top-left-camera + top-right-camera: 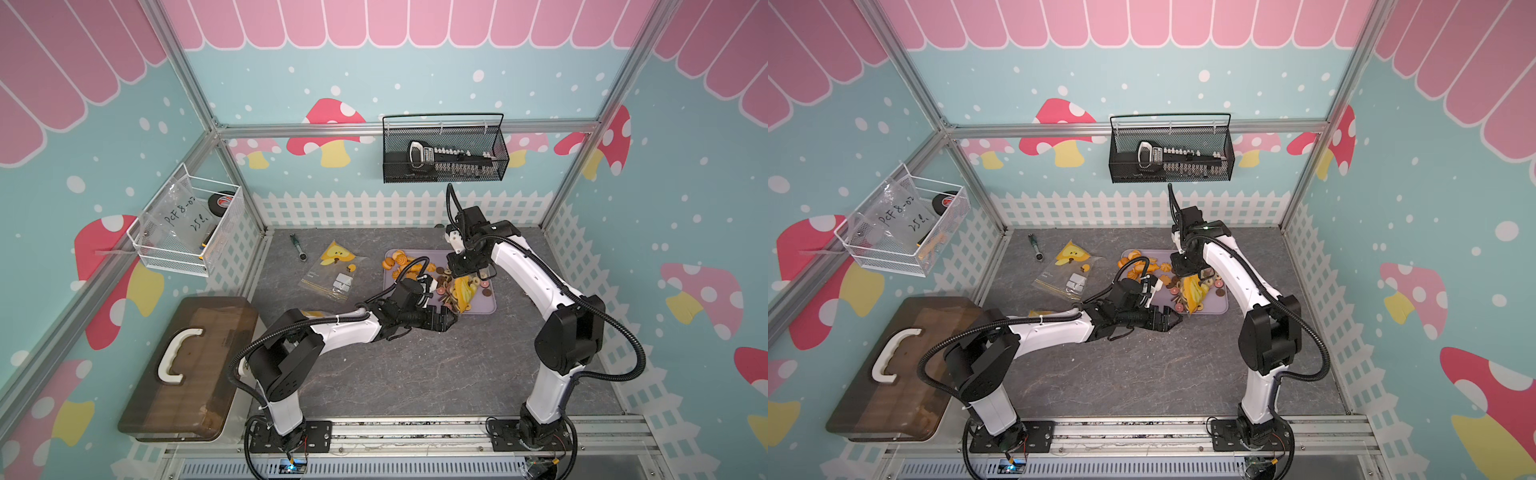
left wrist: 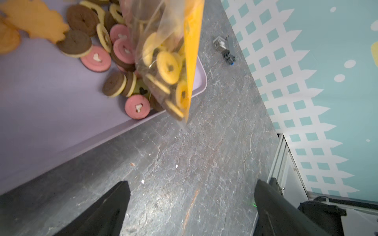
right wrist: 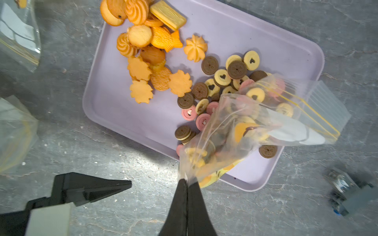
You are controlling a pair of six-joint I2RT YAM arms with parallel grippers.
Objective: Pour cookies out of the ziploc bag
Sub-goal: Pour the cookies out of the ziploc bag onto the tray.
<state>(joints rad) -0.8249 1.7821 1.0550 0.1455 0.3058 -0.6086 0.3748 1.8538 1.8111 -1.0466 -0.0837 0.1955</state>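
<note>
Right wrist view: your right gripper pinches a crumpled corner of the ziploc bag, jaws pressed together on the plastic. The bag hangs slanted above the lilac tray. Its zip band lies toward the tray's end rim, and you cannot tell whether that mouth is open. Clear film and a printed orange panel blur what is inside, so the rings in the bag cannot be counted.

The cookies lie loose on the tray: golden swirls, leaves and a fish shape at one end, with brown, pink and cream rings crowded against the bag.

In both top views the right wrist and its camera cover the right gripper and part of the bag, while the left forearm hides the tray's near corner on its side. The left wrist view cuts the bag off at the top.

Your right arm rises from its base, bends at the elbow and points its wrist down over the tray. Your left arm stretches low across the grey table, aimed at the tray's near edge.

The left gripper stands with jaws spread wide, gripping nothing, over the table just beside the tray rim and short of the bag's lowest tip.
</note>
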